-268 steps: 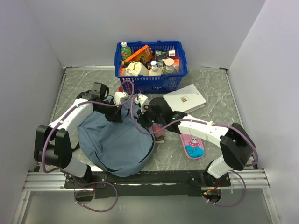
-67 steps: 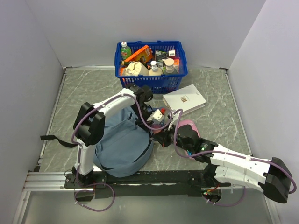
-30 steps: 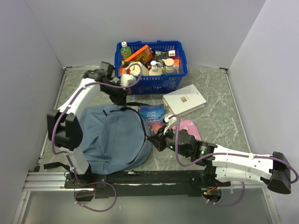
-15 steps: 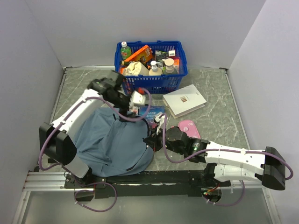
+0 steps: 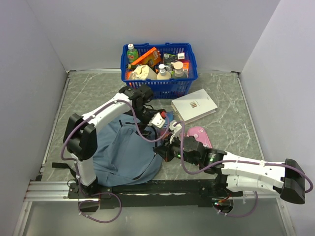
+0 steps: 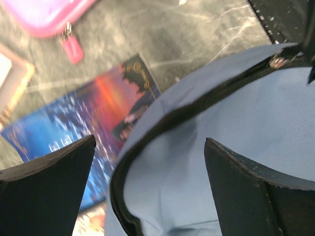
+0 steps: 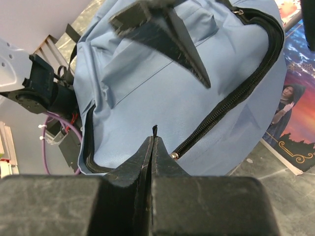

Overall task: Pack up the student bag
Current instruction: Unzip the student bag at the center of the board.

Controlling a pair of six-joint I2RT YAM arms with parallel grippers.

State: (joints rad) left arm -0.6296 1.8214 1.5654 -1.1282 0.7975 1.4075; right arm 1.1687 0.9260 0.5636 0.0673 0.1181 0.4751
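Observation:
The student bag [image 5: 123,150] lies slumped, grey-blue, in front of the left arm's base. Its dark zip [image 7: 236,93] curves along its right edge. My left gripper [image 5: 161,121] hangs open above that edge with nothing between its fingers [image 6: 49,182]. Below the left gripper [image 6: 149,142] are the bag's zipped rim [image 6: 162,120] and a blue-covered book [image 6: 74,118]. My right gripper [image 5: 165,152] sits at the bag's lower right side. The right gripper [image 7: 154,137] is shut, with a thin black zip pull [image 7: 154,130] sticking out of its tips beside the zip's metal end [image 7: 173,156].
A blue plastic basket [image 5: 158,88] full of bottles and packets stands at the back. A white book [image 5: 194,104] lies right of it, and a pink pencil case [image 5: 201,133] lies just behind my right forearm. The blue-covered book [image 5: 170,117] is partly under the bag's edge.
My left gripper let go and opened wide, then swung from beside the basket to the bag's right edge above the book. The bag slumped back. The right gripper let go, moved toward the front and shut again at the zip's end.

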